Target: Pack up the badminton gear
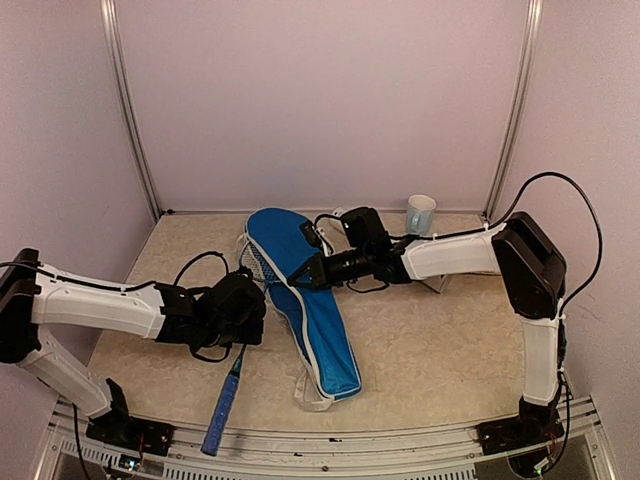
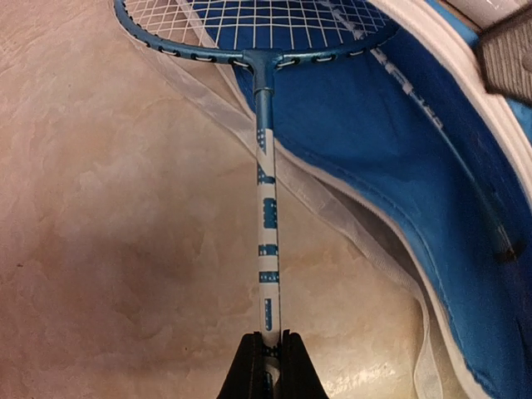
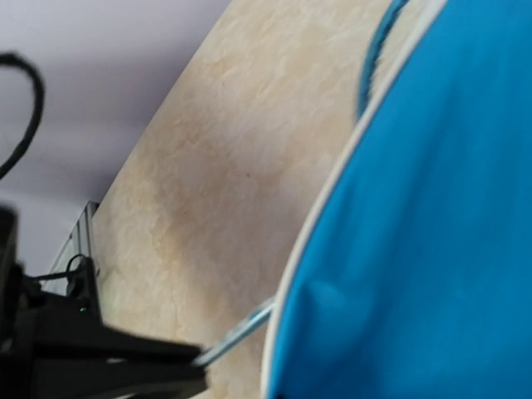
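The blue racket cover [image 1: 322,325] lies in the middle of the table with its flap raised. My right gripper [image 1: 303,278] is shut on the flap's white-trimmed edge; its fingers are hidden in the right wrist view, which the cover [image 3: 416,208] half fills. My left gripper [image 2: 270,353] is shut on the white-and-blue shaft of a racket [image 2: 266,216], whose head lies in the cover's mouth [image 2: 374,125]. Its blue handle [image 1: 222,405] points at the near edge. A second racket's shaft [image 2: 465,179] lies inside the cover. The shuttlecocks are out of view, and the tube is partly in view behind my right gripper.
A pale blue mug [image 1: 420,213] stands at the back right, behind my right arm. The white walls and metal frame posts close in the back and sides. The racket handle overhangs the table's near rail [image 1: 300,445].
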Motion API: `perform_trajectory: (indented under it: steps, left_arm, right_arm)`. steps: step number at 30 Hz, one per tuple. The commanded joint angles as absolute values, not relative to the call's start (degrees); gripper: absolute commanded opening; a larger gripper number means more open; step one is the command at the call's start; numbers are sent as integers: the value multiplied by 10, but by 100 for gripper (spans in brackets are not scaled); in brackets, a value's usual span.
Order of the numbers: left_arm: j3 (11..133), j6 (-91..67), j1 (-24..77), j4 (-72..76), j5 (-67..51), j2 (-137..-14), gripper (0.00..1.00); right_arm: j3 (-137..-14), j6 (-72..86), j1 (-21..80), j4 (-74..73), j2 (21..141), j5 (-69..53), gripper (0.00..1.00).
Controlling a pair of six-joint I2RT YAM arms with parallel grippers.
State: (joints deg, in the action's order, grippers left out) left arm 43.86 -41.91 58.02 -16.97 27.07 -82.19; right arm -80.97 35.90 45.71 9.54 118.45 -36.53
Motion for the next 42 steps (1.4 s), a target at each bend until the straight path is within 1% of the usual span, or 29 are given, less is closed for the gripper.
perform_trajectory:
  steps: [1, 9, 17, 18, 22, 23, 26, 27, 29, 31, 34, 38, 42]
  left_arm:
    - [481, -419, 550, -61, 272, -863, 0]
    - [545, -468, 504, -5, 243, -955, 0]
    - [547, -510, 470, 46, 199, -1010, 0]
    - [547, -505, 468, 50, 190, -1018, 1]
    - [525, -462, 467, 69, 140, -1021, 19]
    - [507, -444, 468, 83, 125, -1010, 25]
    - [439, -398, 472, 107, 92, -957, 50]
    - [421, -385, 474, 107, 85, -935, 56]
    - [387, -358, 480, 94, 60, -884, 63]
    - [361, -342, 495, 59, 47, -833, 65]
    - [336, -329, 536, -15, 58, -774, 65]
    - [320, -330, 605, -107, 75, -723, 64]
    - [321, -353, 671, -178, 77, -709, 62]
  right_arm:
    - [-805, 360, 469, 117, 1190, -405, 0]
    - [-773, 390, 483, 165, 1195, -423, 0]
    - [-742, 367, 477, 150, 1180, -409, 0]
    - [-739, 365, 475, 148, 1180, -406, 0]
    - [-730, 337, 459, 118, 1172, -379, 0]
    - [-728, 332, 456, 111, 1168, -371, 0]
    - [-727, 314, 450, 89, 1156, -360, 16]
    - [-728, 308, 449, 80, 1150, -359, 21]
    - [-726, 298, 448, 63, 1134, -358, 33]
    - [-711, 285, 447, 46, 1108, -353, 42]
    - [-674, 268, 443, 19, 1060, -331, 48]
    - [-601, 267, 425, 6, 996, -311, 51]
    - [-530, 267, 403, -2, 950, -306, 52]
